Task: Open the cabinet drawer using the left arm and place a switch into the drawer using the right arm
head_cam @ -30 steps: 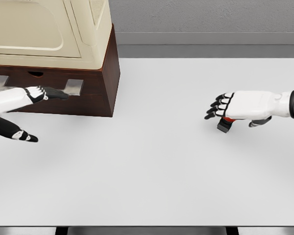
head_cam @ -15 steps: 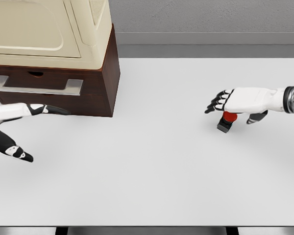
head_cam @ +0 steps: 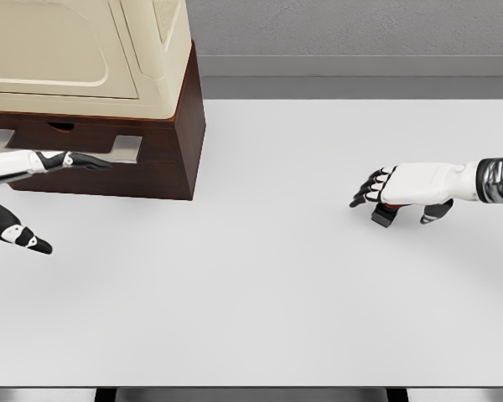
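A white table (head_cam: 260,285) runs back to a grey wall (head_cam: 352,25), with the dark wood cabinet (head_cam: 172,138) at its far left — drawer (head_cam: 84,155) shut. The left hand (head_cam: 33,163), fingers spread, reaches at the metal handle (head_cam: 127,146). The right hand (head_cam: 407,186) hovers palm-down, fingers loose, just over the red-and-black switch (head_cam: 384,214) resting on the table — not gripping it.

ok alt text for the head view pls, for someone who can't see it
A white robot left hand reaches to the metal handle of a closed dark wooden cabinet drawer at the left of a white table. At the right, the right hand hovers over a small red and black switch.
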Robot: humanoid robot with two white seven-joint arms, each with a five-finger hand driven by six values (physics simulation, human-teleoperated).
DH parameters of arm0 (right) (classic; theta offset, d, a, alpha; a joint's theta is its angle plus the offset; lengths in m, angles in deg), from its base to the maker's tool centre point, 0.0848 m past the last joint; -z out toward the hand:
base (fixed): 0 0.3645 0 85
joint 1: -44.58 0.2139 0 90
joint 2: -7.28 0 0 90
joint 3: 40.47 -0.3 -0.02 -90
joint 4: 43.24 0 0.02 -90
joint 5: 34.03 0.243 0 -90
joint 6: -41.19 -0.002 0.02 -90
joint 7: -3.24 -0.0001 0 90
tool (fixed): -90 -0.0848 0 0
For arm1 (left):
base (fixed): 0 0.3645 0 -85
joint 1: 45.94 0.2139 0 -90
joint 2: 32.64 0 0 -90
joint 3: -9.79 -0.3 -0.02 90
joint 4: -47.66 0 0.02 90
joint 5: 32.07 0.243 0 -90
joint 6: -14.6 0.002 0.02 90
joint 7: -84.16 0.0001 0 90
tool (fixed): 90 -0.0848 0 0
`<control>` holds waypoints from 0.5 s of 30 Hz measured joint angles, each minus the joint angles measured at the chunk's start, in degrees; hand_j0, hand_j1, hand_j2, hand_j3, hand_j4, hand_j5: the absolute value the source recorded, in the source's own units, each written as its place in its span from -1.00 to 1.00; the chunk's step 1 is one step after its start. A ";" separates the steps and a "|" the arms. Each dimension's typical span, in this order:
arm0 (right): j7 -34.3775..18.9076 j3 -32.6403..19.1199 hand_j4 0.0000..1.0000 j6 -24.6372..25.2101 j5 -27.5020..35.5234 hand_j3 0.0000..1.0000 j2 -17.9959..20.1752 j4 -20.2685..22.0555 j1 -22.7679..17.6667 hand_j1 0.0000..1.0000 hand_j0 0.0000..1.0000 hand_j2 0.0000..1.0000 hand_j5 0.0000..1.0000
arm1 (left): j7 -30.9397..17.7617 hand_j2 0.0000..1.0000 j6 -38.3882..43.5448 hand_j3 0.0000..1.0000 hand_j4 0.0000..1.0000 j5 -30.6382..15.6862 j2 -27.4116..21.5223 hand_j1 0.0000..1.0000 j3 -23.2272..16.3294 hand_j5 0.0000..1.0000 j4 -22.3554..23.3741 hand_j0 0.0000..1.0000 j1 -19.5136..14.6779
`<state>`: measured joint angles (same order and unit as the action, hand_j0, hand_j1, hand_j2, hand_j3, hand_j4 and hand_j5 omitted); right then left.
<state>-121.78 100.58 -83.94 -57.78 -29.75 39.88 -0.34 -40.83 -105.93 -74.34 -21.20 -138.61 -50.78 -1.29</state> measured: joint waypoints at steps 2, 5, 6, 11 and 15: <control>0.00 0.02 1.00 0.00 -0.01 1.00 -0.01 -0.24 0.26 1.00 1.00 1.00 1.00 | -0.02 1.00 2.72 1.00 1.00 1.70 -0.12 1.00 0.35 1.00 0.07 1.00 -3.05; 0.00 0.04 1.00 0.00 -0.02 1.00 -0.02 -0.41 0.35 1.00 1.00 1.00 1.00 | -0.01 1.00 8.70 1.00 1.00 3.28 0.52 1.00 0.69 1.00 0.13 1.00 -5.10; 0.00 0.04 1.00 0.00 -0.01 1.00 -0.02 -0.44 0.35 1.00 1.00 1.00 1.00 | -0.01 1.00 10.05 1.00 1.00 3.58 0.67 1.00 0.73 1.00 0.15 1.00 -5.27; 0.00 0.00 1.00 0.00 0.01 1.00 -0.02 -0.49 0.35 1.00 1.00 1.00 1.00 | -0.02 1.00 14.84 1.00 1.00 4.17 1.30 1.00 1.19 1.00 0.55 1.00 -5.72; 0.00 -0.03 1.00 0.00 0.01 1.00 -0.02 -0.50 0.35 1.00 1.00 1.00 1.00 | -0.02 1.00 15.88 1.00 1.00 4.82 1.84 1.00 1.36 1.00 2.36 1.00 -5.63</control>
<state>-121.78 100.56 -83.94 -57.77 -29.77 39.38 0.02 -40.85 -90.04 -69.52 -19.36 -137.25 -48.42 -6.92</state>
